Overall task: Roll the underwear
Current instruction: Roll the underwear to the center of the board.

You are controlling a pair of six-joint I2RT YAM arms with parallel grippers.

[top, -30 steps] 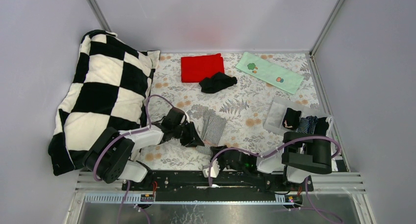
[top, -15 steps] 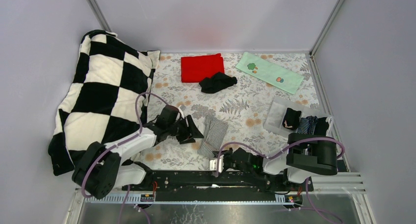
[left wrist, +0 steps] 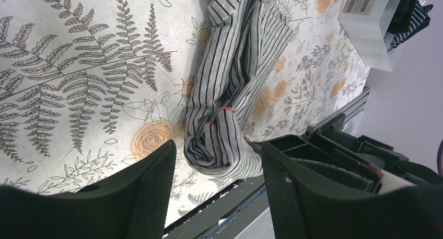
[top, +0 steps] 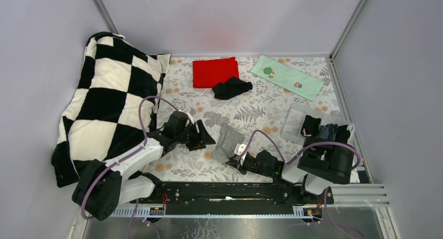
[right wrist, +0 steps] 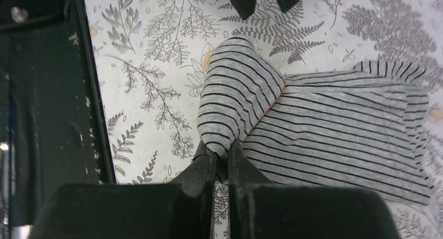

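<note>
Right gripper (right wrist: 220,154) pinches the grey striped underwear (right wrist: 334,129); left gripper (left wrist: 217,154) gapes over the floral sheet (top: 261,100), grey walls (top: 219,19) around.

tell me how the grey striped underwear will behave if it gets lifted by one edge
Probably floppy: the grey striped underwear lies in soft folds, so it should drape from the right claw pinching its folded edge. Likely light, being thin cloth. The fold may come undone if pulled.

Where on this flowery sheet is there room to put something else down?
Bare sheet lies between the black underwear, the striped underwear and the white box. Crowded at the front, where the left gripper and right gripper sit at the striped underwear.
</note>
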